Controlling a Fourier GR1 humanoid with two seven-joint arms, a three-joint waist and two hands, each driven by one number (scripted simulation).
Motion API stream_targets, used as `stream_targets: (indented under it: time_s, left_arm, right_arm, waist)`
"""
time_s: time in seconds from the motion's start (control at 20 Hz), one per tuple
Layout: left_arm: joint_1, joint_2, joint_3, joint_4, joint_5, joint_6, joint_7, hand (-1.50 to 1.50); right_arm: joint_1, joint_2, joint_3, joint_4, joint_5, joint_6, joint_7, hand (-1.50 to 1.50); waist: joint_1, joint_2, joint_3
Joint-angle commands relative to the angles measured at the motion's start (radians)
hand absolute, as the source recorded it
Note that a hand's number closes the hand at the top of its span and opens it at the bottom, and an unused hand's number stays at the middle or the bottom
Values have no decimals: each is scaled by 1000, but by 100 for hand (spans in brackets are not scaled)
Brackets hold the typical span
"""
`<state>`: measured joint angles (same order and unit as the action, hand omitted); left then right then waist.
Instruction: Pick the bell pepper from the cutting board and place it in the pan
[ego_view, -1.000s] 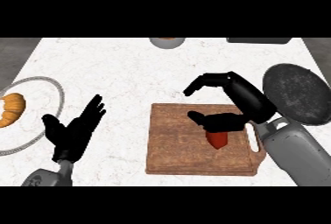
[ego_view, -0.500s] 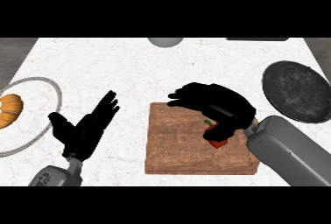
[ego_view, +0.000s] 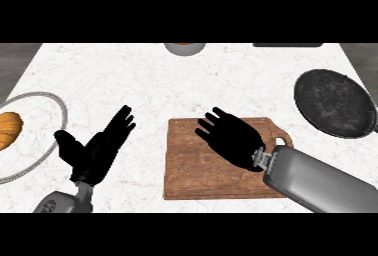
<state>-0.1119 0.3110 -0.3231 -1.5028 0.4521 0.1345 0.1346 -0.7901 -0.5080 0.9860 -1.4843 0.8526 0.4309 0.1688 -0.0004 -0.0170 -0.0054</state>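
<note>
nearest the counter's front edge, the robot's two grey forearms come up from below. the left hand (ego_view: 96, 150) rests open over bare counter left of the cutting board (ego_view: 193, 175), fingers straight and pointing away, holding nothing.

the right hand (ego_view: 232, 137) lies over the middle of the wooden board, its back toward me, fingers bent at the tips and bunched toward the board's far left. whether it is grasping anything i cannot tell: the back of the hand covers whatever is under it.

the bell pepper does not show anywhere on the bare parts of the board. my guess is that it sits beneath the right hand, either in the palm or lying on the wood, but that is a guess only.

at the far left, a white plate (ego_view: 55, 107) runs off the edge, with an orange-brown pastry (ego_view: 9, 130) partly cut off. at the far right, close to the board, sits the dark round pan (ego_view: 336, 102), with nothing in it. farthest back, a grey bowl (ego_view: 184, 48) and a dark object (ego_view: 288, 45) are cut off by the upper border.

the risk from here: if the fingers have not closed around the pepper, lifting would leave it behind or roll it across the board. the carry to the pan crosses open counter, so a poor hold could let it slip short of the rim.
</note>
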Motion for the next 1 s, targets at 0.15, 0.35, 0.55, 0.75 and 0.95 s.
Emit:
stream_targets:
  time_s: [0.15, 0.35, 0.55, 0.75, 0.95]
  left_arm:
    - [6, -4, 8, -24, -6, 12, 12, 0]
    - [31, -3, 1, -66, -21, 12, 30, 0]
    - [27, -43, -6, -37, -65, -3, -1, 0]
    - [41, -16, 55, -51, -31, -59, 15, 0]
    - [11, -41, 62, 5, -64, -58, 9, 0]
  right_arm:
    - [17, 153, 150, -44, 92, 411, 332, -150]
    - [140, 249, 166, -36, 142, 492, 484, -150]
    - [202, 342, 109, -26, 180, 532, 531, -150]
    - [255, 263, 145, -61, 273, 481, 513, -150]
    - [166, 216, 129, 60, 335, 390, 392, -150]
  waist:
    - [-9, 4, 3]
    - [-2, 11, 5]
    - [0, 15, 5]
    - [0, 16, 5]
    - [6, 18, 5]
